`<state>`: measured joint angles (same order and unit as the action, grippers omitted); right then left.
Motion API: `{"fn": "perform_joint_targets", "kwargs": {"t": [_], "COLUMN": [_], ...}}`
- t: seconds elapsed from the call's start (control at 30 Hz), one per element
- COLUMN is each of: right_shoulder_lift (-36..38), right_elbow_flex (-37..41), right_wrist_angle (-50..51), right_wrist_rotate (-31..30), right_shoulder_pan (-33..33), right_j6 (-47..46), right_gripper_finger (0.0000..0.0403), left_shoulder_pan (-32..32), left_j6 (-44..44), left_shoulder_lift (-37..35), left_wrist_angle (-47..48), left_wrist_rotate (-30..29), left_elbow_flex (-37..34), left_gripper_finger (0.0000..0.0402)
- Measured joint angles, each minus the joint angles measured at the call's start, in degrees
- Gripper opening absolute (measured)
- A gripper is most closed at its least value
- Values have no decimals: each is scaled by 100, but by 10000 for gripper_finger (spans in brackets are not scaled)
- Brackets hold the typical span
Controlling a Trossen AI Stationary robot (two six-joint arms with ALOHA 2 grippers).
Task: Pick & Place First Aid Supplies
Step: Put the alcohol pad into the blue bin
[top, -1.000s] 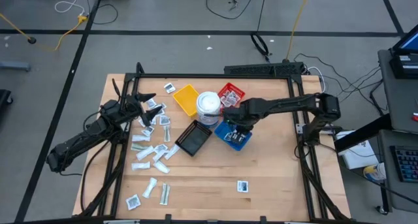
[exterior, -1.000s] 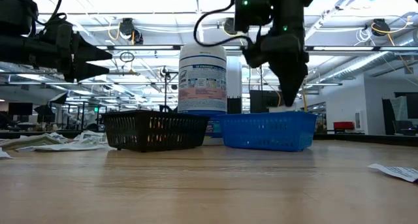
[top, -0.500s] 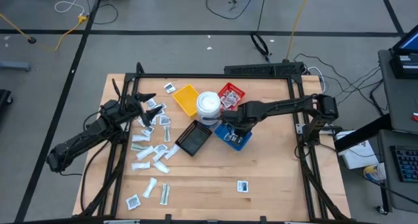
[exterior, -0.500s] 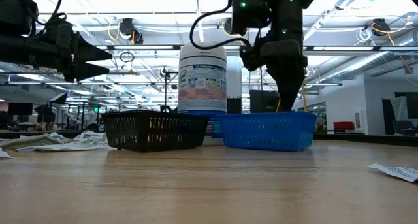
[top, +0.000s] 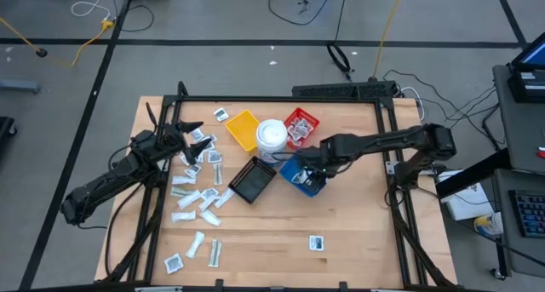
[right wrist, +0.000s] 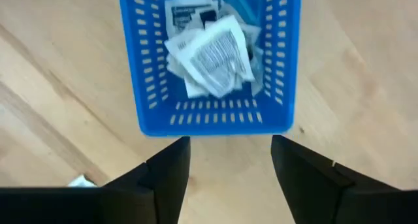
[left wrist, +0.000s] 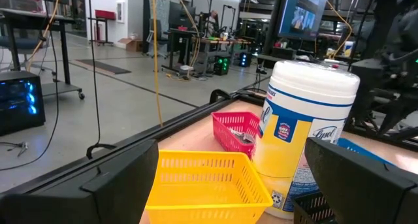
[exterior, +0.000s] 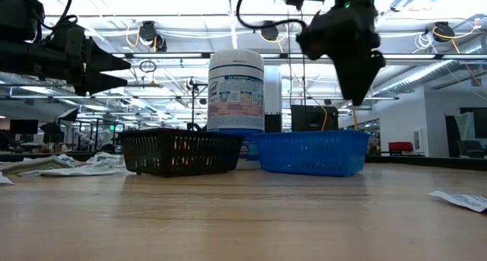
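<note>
Nearest the low camera, a lone packet (exterior: 459, 199) flat on the wood, well in front of the blue tray (exterior: 312, 152) and off to its right; from above the same packet (top: 316, 242) sits alone, well apart from the tray. Next back, the blue tray itself (right wrist: 151, 87), several printed packets (right wrist: 210, 54) piled inside, none spilling over the rim. Above its near end, the right gripper (top: 312, 168), fingers (right wrist: 170, 175) half open and holding nothing, hanging clear over the rim in the low view (exterior: 358, 78). Black tray (top: 251, 180) just left of the blue one, with the white tub (top: 272, 137) standing upright behind the two. Red tray (top: 301, 126) beyond the blue tray, a few packets in it; yellow tray (top: 243, 129) left of the tub. Far left of the blue tray, past the black one, the loose scatter of packets (top: 194, 198) spread over the table. Left gripper (top: 189, 131) hovering over the scatter's far end, jaws apart, nothing between them.
</note>
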<state>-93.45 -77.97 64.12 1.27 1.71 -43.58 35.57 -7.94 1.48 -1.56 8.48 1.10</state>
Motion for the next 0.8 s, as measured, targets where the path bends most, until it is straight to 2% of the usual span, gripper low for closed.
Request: {"fn": "perform_joint_targets", "kwargs": {"t": [0.33,0.57,0.8], "right_shoulder_lift": [233,-73,-553], "right_elbow_flex": [0,-2,-226], "right_wrist_angle": [135,-166,-513], "right_wrist_rotate": [-316,-271,-78], "right_shoulder_pan": [822,1683,2353], "right_j6": [-1006,-1719,-3049], "right_gripper_finger": [204,203,203], "left_shoulder_pan": [1,1,2], "left_j6": [0,0,0], "left_shoulder_lift": [0,-1,1], "left_wrist_angle": [0,0,0], "left_wrist_rotate": [1,1,-1], "left_elbow_flex": [0,0,-1], "left_gripper_finger": [392,392,392]}}
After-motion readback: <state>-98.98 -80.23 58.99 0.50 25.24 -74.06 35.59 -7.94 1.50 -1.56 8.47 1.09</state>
